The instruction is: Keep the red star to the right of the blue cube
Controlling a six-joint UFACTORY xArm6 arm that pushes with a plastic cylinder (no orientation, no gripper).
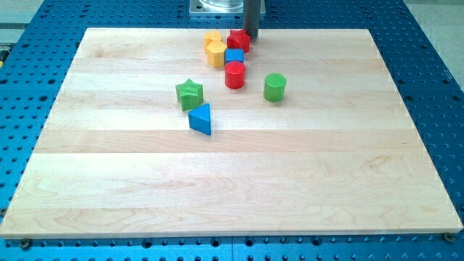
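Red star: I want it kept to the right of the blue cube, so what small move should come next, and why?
Probably a short push toward the view's bottom. My tip sits at the red star's upper right edge, and the star lies above the blue cube, barely to its right. Sliding it down along the cube's right side, where the red cylinder sits close, would likely place it better.

Wooden board holds yellow blocks, perhaps two.

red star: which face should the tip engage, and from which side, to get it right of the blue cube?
No jaws here, so push, don't grip. My tip sits at the red star's right edge, the wrong side. The star lies above the blue cube, with yellow blocks crowding its left. Probably best to engage its top-left points and push toward the view's right.
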